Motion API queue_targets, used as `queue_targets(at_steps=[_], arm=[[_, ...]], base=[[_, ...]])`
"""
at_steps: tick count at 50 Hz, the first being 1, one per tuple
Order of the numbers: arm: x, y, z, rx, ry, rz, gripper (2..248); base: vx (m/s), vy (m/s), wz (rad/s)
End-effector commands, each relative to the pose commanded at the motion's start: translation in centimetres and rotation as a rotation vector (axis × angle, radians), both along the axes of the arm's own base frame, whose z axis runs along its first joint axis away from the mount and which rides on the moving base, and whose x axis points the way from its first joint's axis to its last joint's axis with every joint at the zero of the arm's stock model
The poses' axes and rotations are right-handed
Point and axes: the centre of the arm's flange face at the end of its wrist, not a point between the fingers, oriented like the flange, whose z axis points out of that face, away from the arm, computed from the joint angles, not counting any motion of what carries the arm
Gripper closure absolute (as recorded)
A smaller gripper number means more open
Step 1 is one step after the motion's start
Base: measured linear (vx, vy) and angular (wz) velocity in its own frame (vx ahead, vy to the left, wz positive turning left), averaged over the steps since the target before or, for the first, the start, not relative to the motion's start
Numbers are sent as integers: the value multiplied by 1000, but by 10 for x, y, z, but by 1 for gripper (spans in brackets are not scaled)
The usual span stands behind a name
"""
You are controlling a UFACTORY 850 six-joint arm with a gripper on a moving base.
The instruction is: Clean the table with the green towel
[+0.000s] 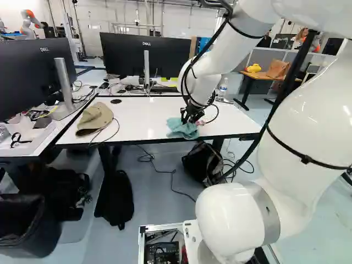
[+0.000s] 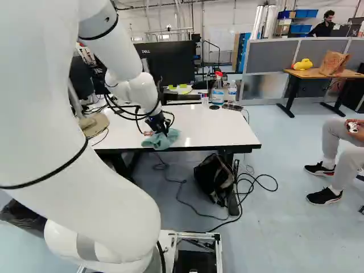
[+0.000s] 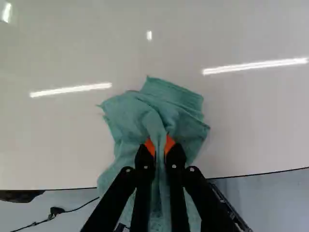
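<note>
At the near edge of the white, flat tabletop (image 2: pixel 199 122), the crumpled green cloth towel (image 3: pixel 130 113) lies beneath the black two-fingered gripper (image 2: pixel 162 127), a fold clenched between its orange pads (image 3: pixel 170 143).

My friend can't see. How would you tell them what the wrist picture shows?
A black gripper with orange pads pinches a crumpled green towel on a shiny white table. The towel reaches over the table's edge.
</note>
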Motion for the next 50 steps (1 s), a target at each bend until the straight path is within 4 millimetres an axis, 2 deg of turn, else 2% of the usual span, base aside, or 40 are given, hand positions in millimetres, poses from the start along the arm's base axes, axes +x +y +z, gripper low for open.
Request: queue_targets(at_steps=[23, 37, 50], arm=[[36, -30, 1, 0, -5, -66, 209], [62, -24, 1, 0, -11, -51, 209], [69, -4, 1, 0, -13, -9, 209]], base=[[0, 0, 0], [0, 0, 0], [0, 0, 0]])
